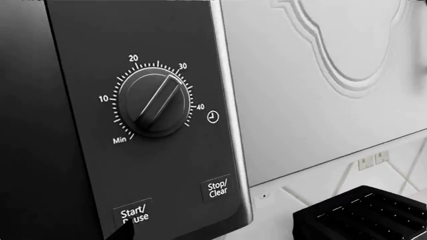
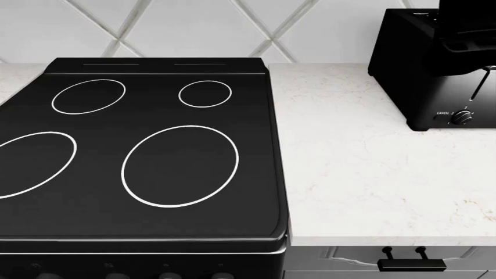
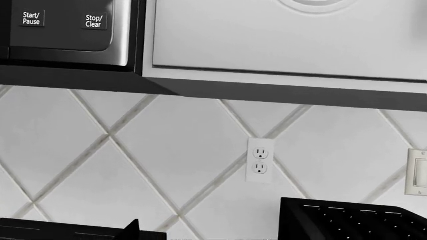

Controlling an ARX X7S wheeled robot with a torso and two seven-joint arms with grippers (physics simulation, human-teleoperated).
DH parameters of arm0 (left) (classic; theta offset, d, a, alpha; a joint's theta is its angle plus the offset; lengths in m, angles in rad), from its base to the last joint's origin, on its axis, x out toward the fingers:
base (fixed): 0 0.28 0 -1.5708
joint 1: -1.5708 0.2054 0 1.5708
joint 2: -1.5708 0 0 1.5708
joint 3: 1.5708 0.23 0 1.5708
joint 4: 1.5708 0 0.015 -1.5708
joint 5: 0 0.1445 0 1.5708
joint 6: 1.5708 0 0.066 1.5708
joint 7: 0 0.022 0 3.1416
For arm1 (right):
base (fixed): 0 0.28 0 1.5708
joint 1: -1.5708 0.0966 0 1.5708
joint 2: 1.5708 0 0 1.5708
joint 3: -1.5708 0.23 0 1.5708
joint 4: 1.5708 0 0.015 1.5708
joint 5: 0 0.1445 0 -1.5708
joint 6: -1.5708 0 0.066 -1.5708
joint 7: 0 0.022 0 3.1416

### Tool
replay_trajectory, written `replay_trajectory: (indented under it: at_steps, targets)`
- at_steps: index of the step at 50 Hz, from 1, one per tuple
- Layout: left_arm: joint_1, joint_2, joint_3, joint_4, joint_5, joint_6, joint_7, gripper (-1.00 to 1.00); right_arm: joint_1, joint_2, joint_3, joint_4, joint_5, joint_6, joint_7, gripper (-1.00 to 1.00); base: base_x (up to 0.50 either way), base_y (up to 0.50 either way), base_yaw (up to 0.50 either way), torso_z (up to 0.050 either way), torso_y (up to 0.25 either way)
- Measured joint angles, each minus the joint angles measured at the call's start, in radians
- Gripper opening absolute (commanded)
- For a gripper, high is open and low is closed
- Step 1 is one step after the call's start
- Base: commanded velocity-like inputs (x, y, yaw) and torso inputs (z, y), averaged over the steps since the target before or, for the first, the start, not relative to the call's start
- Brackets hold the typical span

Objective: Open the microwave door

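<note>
1. Jaws: cannot tell for either; only a dark fingertip [image 1: 125,231] of each gripper shows, the left one touching the Start/Pause button [image 1: 133,214].
2. Black microwave control panel with round timer dial [image 1: 153,102] fills the left wrist view.
3. Black slotted toaster [image 2: 434,70] sits on white marble counter [image 2: 349,168], beside black glass cooktop [image 2: 139,151].

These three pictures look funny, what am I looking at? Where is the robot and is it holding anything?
You are seeing through a robot's three cameras in a pretend computer kitchen. The head camera looks down at a black stove and a white counter with a black toaster on it. The other two cameras sit near the robot's two hands. The left one is very close to the microwave, showing its round timer knob and the Start/Pause button. The right one looks at the tiled wall with a power socket, below the microwave. The robot wants to open the microwave door. I can't see it holding anything.
</note>
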Motion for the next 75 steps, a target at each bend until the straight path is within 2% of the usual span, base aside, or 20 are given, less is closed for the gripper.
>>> replay_trajectory:
  at_steps: [9, 16, 23, 29, 35, 48, 54, 61, 69, 75]
  targets:
    - [0.000, 0.001, -0.017, -0.081, 0.209, -0.011, 0.137, 1.00, -0.017, -0.004, 0.001, -0.002, -0.014, -0.005, -0.010, 1.00, 0.00, 0.00, 0.00, 0.000, 0.000]
    - [0.002, 0.002, -0.101, -0.089, 0.304, -0.023, 0.182, 1.00, -0.021, -0.004, 0.000, -0.001, -0.020, -0.009, -0.015, 1.00, 0.00, 0.00, 0.00, 0.000, 0.000]
    - [0.006, 0.002, -0.218, -0.014, 0.357, -0.051, 0.173, 1.00, -0.022, -0.001, 0.000, 0.001, -0.024, -0.010, -0.019, 1.00, 0.00, 0.00, 0.00, 0.001, 0.000]
    - [0.017, 0.000, -0.303, 0.165, 0.402, -0.134, 0.113, 1.00, -0.031, 0.002, 0.002, 0.000, -0.030, -0.013, -0.024, 1.00, 0.00, 0.00, 0.00, 0.000, 0.000]
    - [0.035, -0.013, -0.388, 0.370, 0.311, -0.233, -0.037, 1.00, -0.038, 0.004, 0.002, -0.002, -0.033, -0.016, -0.025, 1.00, 0.00, 0.00, 0.00, 0.000, 0.000]
    - [0.089, -0.154, -0.477, 0.716, -0.247, -0.320, -0.653, 1.00, -0.042, -0.002, -0.009, 0.000, -0.044, -0.020, -0.030, 1.00, 0.00, 0.00, 0.00, 0.000, 0.000]
    - [0.107, -0.250, -0.480, 0.798, -0.444, -0.332, -0.865, 1.00, -0.041, -0.006, -0.017, 0.002, -0.049, -0.021, -0.034, 1.00, 0.00, 0.00, 0.00, 0.000, 0.000]
    - [0.080, -0.413, -0.405, 0.829, -0.604, -0.340, -1.030, 1.00, -0.031, -0.006, -0.027, 0.003, -0.045, -0.021, -0.031, 1.00, 0.00, 0.00, 0.00, 0.000, 0.000]
    - [0.035, -0.611, -0.339, 0.848, -0.724, -0.348, -1.166, 1.00, -0.038, -0.005, -0.028, -0.001, -0.046, -0.027, -0.034, 1.00, 0.00, 0.00, 0.00, 0.000, 0.000]
    - [0.018, -0.736, -0.306, 0.870, -0.711, -0.352, -1.167, 1.00, -0.045, -0.002, -0.028, -0.005, -0.048, -0.030, -0.039, 1.00, 0.00, 0.00, 0.00, 0.000, 0.000]
